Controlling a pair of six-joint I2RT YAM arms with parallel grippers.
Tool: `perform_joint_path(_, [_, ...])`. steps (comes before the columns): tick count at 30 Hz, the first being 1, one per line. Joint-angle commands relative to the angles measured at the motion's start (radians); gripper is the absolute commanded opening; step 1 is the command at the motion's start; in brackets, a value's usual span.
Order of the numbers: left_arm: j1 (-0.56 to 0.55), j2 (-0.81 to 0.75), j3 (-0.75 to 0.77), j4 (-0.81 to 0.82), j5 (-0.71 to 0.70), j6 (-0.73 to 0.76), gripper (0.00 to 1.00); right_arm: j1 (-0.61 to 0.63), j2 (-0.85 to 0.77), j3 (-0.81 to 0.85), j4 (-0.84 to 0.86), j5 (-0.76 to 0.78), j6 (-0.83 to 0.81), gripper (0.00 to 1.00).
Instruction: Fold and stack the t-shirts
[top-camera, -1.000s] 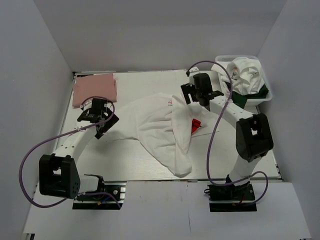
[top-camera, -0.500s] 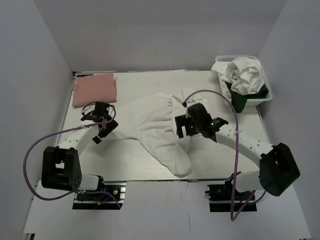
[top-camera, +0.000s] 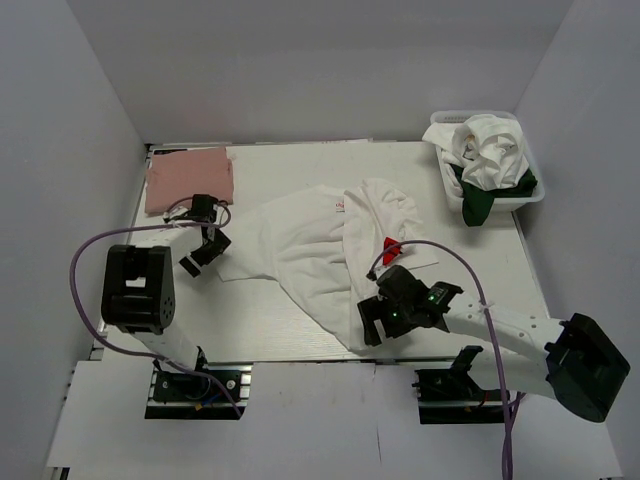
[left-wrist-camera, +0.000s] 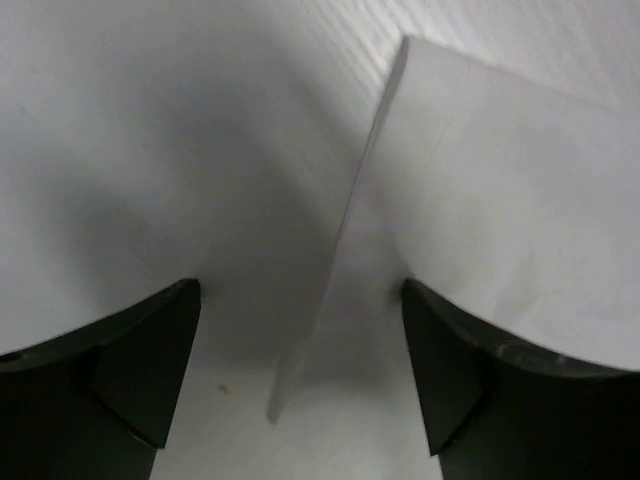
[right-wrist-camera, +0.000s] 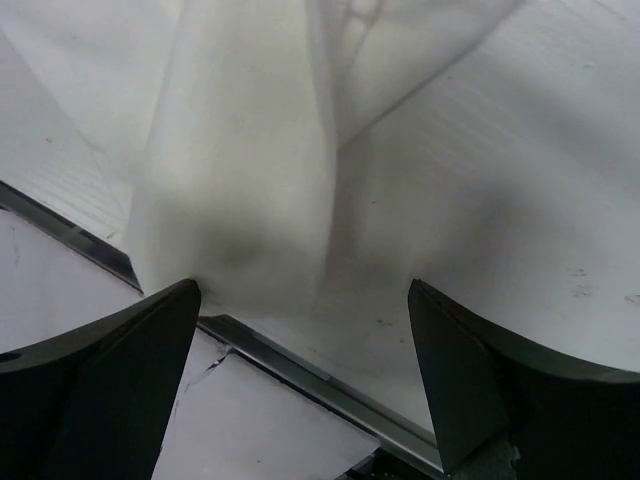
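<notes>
Now the left gripper (top-camera: 205, 252), jaws spread wide and empty, has a flat edge of the large white t-shirt (top-camera: 305, 262) lying between its fingers (left-wrist-camera: 120, 370), while the right gripper (top-camera: 378, 328), equally wide apart, points at the shirt's crumpled hem corner just ahead of its fingertips (right-wrist-camera: 110, 380).

White t-shirt (top-camera: 310, 260) blocks table (top-camera: 280, 170) centre (basket (top-camera: 515, 202) far right).

Folds of the large white cloth t-shirt (top-camera: 310, 250) hide most of its red print (top-camera: 390, 247). At the far right corner of the desk (top-camera: 260, 325), crumpled white t-shirts (top-camera: 485, 150) cover most of the dark green t-shirt (top-camera: 478, 207).
</notes>
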Motion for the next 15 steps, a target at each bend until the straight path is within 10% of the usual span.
perform_joint_path(1, [0.001,0.054,0.01,0.063,0.025,0.013,0.88,0.04,0.026,-0.017,0.037,-0.037,0.033,0.9])
perform_joint_path(4, [0.001,0.104,-0.008,0.12,0.106,0.043,0.55,0.064,0.06,-0.006,0.055,-0.014,0.042,0.67])
perform_joint_path(7, [0.001,0.126,-0.019,0.142,0.166,0.052,0.0,0.073,0.051,-0.001,0.087,-0.04,0.06,0.1])
perform_joint_path(15, [-0.011,-0.067,-0.086,0.153,0.118,0.052,0.0,0.06,-0.093,0.078,0.023,0.195,0.108,0.0])
